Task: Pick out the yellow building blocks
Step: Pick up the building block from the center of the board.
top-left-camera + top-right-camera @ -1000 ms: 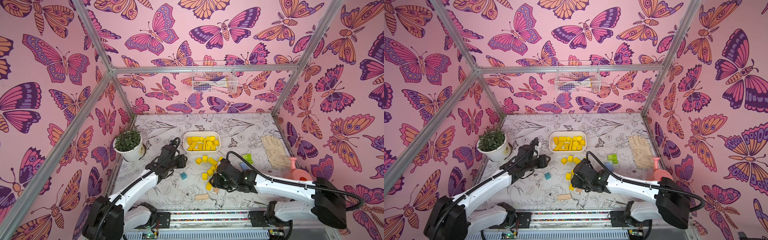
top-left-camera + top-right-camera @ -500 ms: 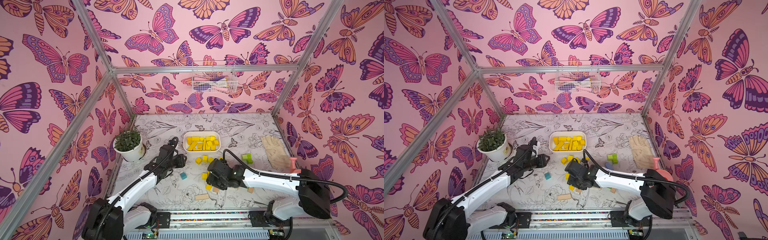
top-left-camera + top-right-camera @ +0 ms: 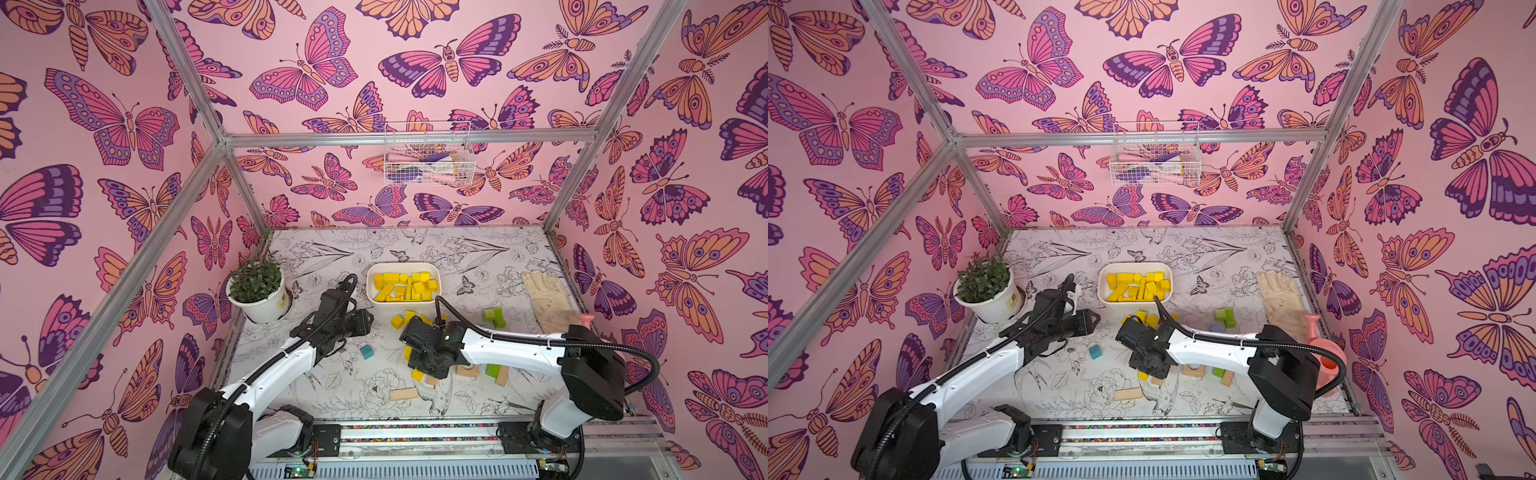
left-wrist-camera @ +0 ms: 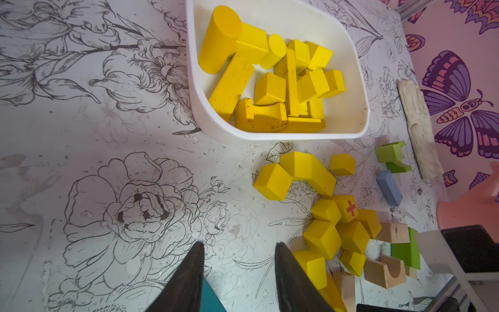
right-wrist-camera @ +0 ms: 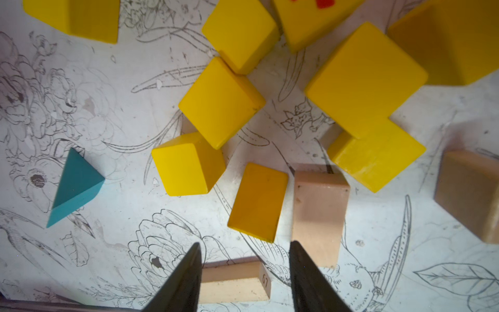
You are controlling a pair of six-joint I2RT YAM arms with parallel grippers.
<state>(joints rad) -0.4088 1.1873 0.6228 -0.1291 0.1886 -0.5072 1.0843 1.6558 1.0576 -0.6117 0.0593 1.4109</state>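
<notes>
Several yellow building blocks [image 4: 270,89] lie in a white bin [image 3: 370,291] mid-table. More yellow blocks [image 3: 409,319] sit loose in front of it, one a cube with a red cross [image 4: 348,208]. My right gripper [image 5: 245,243] hangs open over the near end of this cluster. A flat yellow block [image 5: 258,201] lies just ahead of its tips and a tan bar [image 5: 232,281] on the table below them. My left gripper [image 4: 239,245] is open and empty, left of the cluster, level with the bin's near left corner [image 3: 365,322].
A teal wedge [image 3: 367,351] lies between the arms. Tan blocks [image 3: 403,394] and green blocks [image 3: 494,316] lie around the yellow cluster. A potted plant [image 3: 259,305] stands at the left wall. A glove [image 3: 548,301] and a pink watering can [image 3: 1325,357] are at the right.
My right arm has swung left, bringing its gripper over the near yellow blocks. Its jaws have stayed open. The left arm has hardly moved.
</notes>
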